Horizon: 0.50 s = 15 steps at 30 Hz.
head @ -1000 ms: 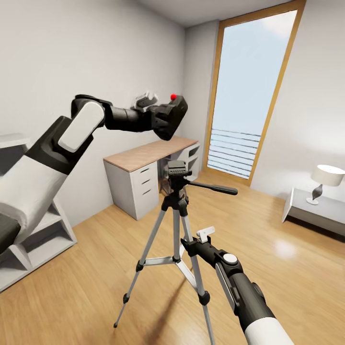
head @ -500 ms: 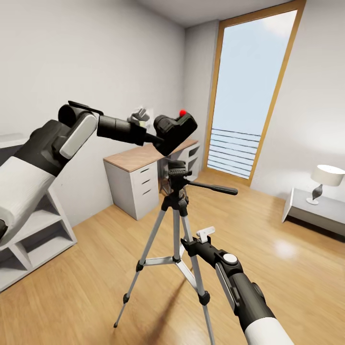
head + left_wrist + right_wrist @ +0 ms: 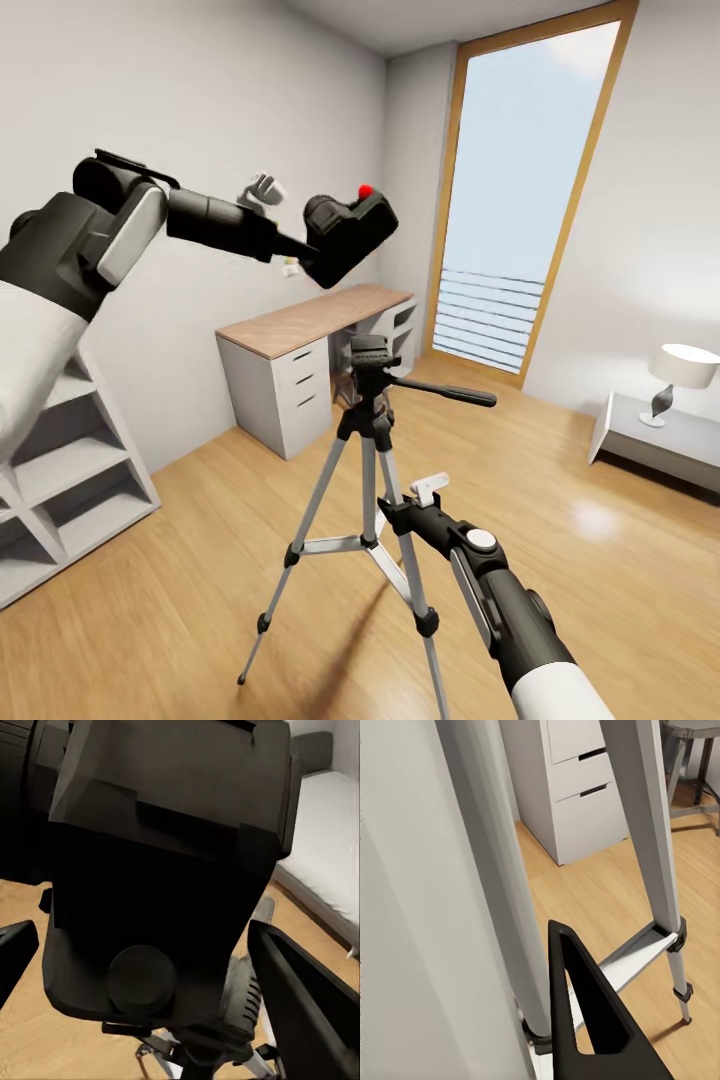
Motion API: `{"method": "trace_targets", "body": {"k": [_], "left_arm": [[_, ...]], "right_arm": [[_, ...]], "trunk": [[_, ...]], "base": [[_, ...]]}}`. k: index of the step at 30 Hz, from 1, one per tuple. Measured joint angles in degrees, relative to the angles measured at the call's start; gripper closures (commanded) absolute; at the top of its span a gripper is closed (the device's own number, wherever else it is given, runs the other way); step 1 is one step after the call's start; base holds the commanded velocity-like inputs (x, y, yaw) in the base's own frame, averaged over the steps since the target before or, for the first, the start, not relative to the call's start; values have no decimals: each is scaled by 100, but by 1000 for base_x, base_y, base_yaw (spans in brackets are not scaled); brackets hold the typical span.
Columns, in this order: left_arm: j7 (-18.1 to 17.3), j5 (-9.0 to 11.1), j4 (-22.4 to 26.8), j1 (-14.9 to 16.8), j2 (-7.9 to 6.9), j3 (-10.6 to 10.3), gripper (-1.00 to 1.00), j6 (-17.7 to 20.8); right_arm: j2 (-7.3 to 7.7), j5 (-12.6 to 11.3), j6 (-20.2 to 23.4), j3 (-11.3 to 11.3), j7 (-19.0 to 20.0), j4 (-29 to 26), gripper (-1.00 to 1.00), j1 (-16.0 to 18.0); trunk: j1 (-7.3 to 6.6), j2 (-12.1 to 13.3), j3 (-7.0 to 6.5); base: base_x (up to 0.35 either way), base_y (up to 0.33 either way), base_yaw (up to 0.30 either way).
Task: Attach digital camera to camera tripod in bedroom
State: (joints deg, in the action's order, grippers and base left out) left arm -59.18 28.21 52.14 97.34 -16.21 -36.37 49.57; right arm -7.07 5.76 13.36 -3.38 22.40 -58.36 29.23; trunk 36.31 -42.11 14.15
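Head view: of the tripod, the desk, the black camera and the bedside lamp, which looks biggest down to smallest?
1. camera tripod, tallest by far, though nearest
2. desk
3. digital camera, held aloft in the left claw
4. lamp, similar to the camera; it stands farther off, so unsure

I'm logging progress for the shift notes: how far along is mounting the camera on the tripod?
Done: the left gripper has the digital camera picked up and raised. In hand: it hangs in the air above the camera tripod, apart from its black head. Left: lowering and seating it there. The right gripper sits beside a leg.
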Motion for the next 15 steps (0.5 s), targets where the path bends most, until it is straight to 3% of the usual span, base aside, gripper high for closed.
{"method": "trace_targets", "body": {"k": [4,5,6,10,12,15], "left_arm": [[-351,-94,-309,430,9,-15,100,-301],[-470,-155,-373,524,7,-19,100,-373],[-682,-350,-448,624,9,-77,100,-459],[-882,-634,-494,673,23,-441,100,-511],[-941,-714,-500,682,62,-803,100,-512],[-971,-756,-486,689,109,-1139,100,-519]], "right_arm": [[3,0,12,0,-1,-9,100,0],[3,-2,13,-1,0,-9,100,0],[3,-1,15,-1,-1,-11,100,0],[3,-1,23,-2,1,-18,100,0],[3,1,30,-1,2,-24,100,0],[3,1,32,1,2,-24,100,0]], "trunk": [[0,0,0],[0,-1,0],[0,0,0],[0,1,1],[0,1,1],[0,1,1]], "base": [[0,0,0],[0,0,0],[0,0,0],[0,0,0],[0,0,0],[0,0,0]]}}
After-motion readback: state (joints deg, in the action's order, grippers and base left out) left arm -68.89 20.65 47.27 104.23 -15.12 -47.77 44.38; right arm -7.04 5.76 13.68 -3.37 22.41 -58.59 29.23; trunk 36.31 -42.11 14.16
